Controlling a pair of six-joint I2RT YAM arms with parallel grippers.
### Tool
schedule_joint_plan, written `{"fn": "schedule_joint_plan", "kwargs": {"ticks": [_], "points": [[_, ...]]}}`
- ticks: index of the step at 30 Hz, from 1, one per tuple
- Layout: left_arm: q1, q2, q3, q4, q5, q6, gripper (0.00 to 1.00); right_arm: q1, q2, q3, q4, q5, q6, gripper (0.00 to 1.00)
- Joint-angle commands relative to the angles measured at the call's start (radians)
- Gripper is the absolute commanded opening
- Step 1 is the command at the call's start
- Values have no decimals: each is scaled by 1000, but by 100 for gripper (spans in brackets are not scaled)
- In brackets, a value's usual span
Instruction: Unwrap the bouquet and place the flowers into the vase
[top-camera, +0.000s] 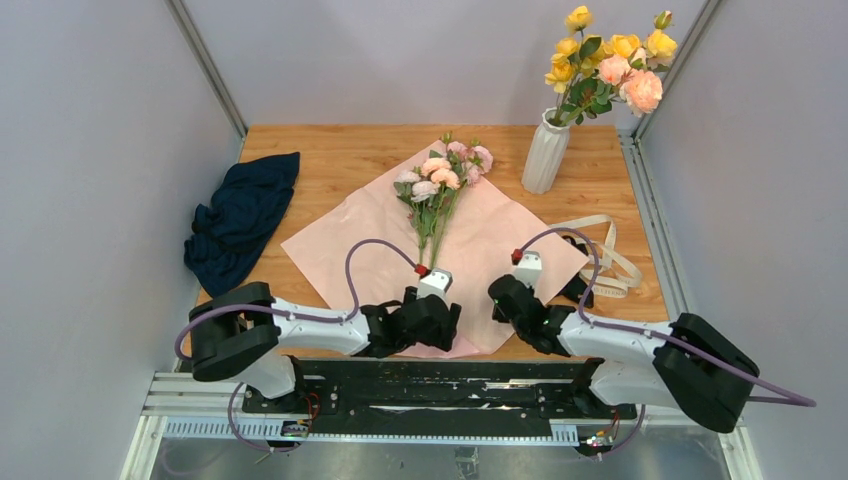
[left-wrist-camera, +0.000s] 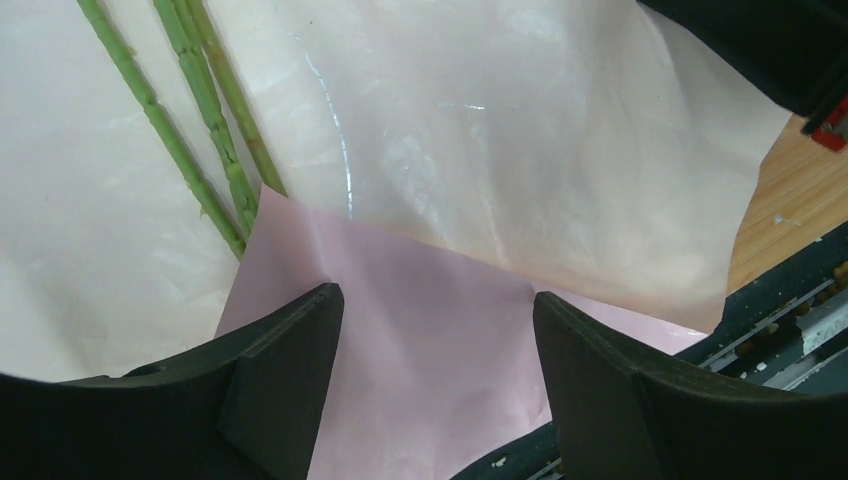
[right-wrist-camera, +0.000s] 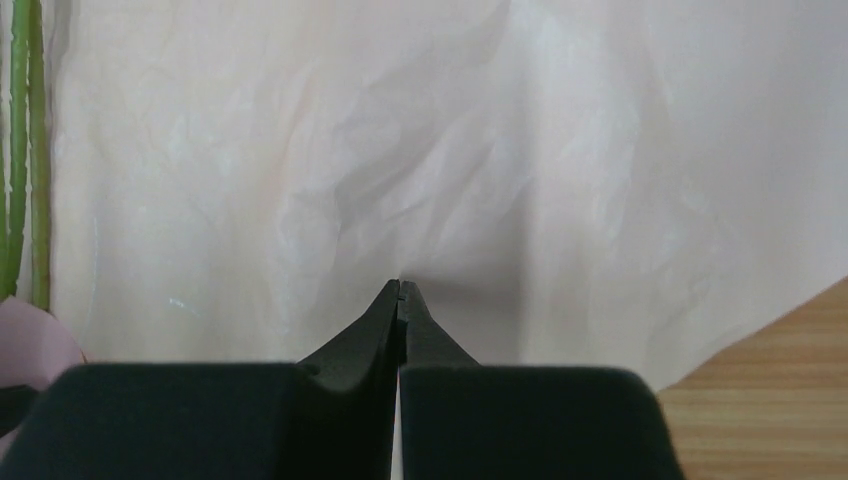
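The bouquet lies unwrapped: its pink paper (top-camera: 500, 230) is spread flat on the table, and the flowers (top-camera: 440, 178) rest on it with their stems pointing toward me. The white ribbed vase (top-camera: 545, 152) stands upright at the back right. My left gripper (top-camera: 440, 325) hangs open over the paper's near corner. In the left wrist view the gripper (left-wrist-camera: 435, 300) has only a folded pink flap (left-wrist-camera: 400, 330) under it, and the green stems (left-wrist-camera: 205, 110) lie up to the left. My right gripper (right-wrist-camera: 400, 285) is shut, tips against the creased paper (right-wrist-camera: 300, 150). Whether a fold is caught I cannot tell.
Yellow and peach roses (top-camera: 610, 60) fill the vase. A dark blue cloth (top-camera: 240, 215) lies bunched at the left edge. A cream ribbon (top-camera: 610, 255) sits to the right of the paper. The black mounting rail (top-camera: 430, 375) runs along the near edge, and grey walls close both sides.
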Motion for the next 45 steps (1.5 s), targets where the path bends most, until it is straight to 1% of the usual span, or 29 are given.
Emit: {"fn": "schedule_joint_plan", "kwargs": {"ticks": [1,6,13,20,25,28,31,33,35,39,45], "points": [[35,-2,37,-25,1,45,80,-91,96,22,92,-96,-73,0],[119,45,57,20,67,72,80,-152,234,121,127,-164,-102,0],[229,136,114,64,161,111,79,-208,393,255,140,-212,-133,0],[330,203,171,92,249,143,79,-278,501,359,143,-256,-147,0],[363,201,208,69,254,182,79,-286,525,443,98,-245,-176,0],[363,155,204,53,258,191,79,-286,488,468,57,-250,-183,0],[356,69,175,51,283,182,79,-271,407,444,46,-231,-191,0],[333,-7,153,40,253,183,79,-253,347,415,52,-216,-197,0],[305,-77,149,1,204,186,80,-233,318,405,49,-236,-198,0],[290,-190,137,-75,111,152,80,-174,360,435,15,-228,-201,0],[291,-409,52,-229,-71,126,80,-79,454,448,32,-243,-170,0]]}}
